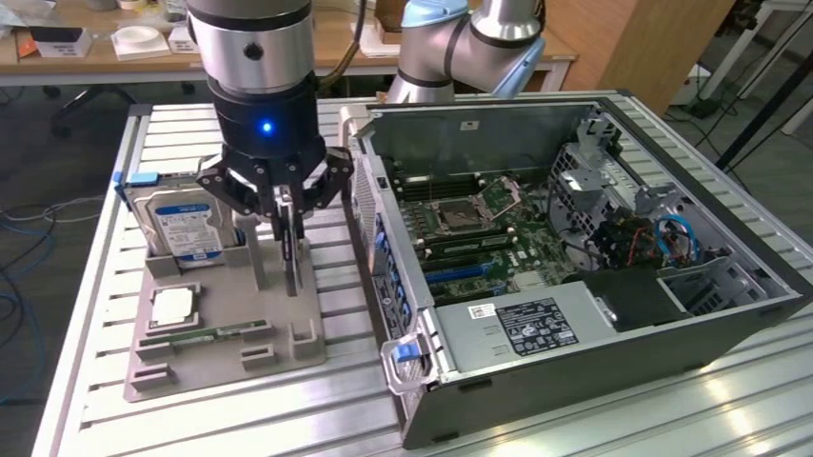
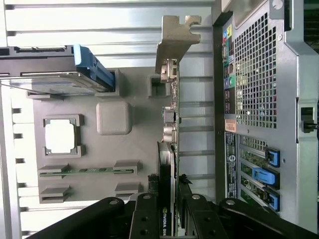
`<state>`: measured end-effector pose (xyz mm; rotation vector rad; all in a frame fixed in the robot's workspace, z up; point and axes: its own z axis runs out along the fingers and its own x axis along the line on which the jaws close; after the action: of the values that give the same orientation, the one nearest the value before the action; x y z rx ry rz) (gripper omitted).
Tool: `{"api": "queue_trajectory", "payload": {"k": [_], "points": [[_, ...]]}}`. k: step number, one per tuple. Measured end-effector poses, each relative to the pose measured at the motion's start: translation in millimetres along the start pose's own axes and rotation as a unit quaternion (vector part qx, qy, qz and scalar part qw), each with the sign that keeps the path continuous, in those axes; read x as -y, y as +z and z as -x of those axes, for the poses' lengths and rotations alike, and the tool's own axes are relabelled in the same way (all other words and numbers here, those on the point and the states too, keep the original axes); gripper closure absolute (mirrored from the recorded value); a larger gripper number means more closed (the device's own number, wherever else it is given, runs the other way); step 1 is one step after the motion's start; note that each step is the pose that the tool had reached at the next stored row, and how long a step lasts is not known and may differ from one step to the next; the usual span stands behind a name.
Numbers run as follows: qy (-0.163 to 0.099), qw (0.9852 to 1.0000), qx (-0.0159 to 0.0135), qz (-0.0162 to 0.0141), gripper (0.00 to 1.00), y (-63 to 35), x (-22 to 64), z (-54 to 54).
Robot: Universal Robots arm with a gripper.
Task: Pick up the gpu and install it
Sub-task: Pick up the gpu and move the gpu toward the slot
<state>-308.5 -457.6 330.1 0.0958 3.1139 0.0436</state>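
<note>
**A:** What does the gripper (image 1: 289, 227) have?

**B:** The fingers (image 2: 145, 214) are clamped on the gpu (image 2: 169, 129), one on each flat face. The card stands on edge between them. Its silver bracket (image 2: 174, 40) sticks out past the fingers at the card's far end.

**A:** Is it out of the grey holder (image 1: 216, 319)?

**B:** Yes. The card's lower edge hangs below the fingertips, above the holder.

**A:** So how should the pick be handled?

**B:** I'd treat it as already lifted free. Keep lifting it straight up along the card's own plane with no twist, because a thin board held only near one end will lever against the fingers if it is tilted.

**A:** Is the grip good enough?

**B:** It looks centred across the thickness, but it sits toward the end away from the bracket. The heavier metal end may droop, so slow, even motion seems wise.

**A:** What is close by?

**B:** The hard drive (image 1: 188, 224) stands just outside one finger. The open computer case (image 1: 610, 371) rises near the other finger. The gap on each side is narrow, so I'd avoid any sideways drift while the card is low.
</note>
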Motion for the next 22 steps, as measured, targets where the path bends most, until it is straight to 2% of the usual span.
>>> {"api": "queue_trajectory", "payload": {"k": [16, 19, 22], "points": [[0.000, 1.0000, 0.0000, 0.0002, 0.74, -0.6, 0.0, 0.0], [0.000, 1.0000, 0.0000, 0.0002, 0.74, -6.0, -0.2, 0.1], [0.000, 1.0000, 0.0001, 0.0002, 0.74, -18.8, -0.6, 0.4]]}}
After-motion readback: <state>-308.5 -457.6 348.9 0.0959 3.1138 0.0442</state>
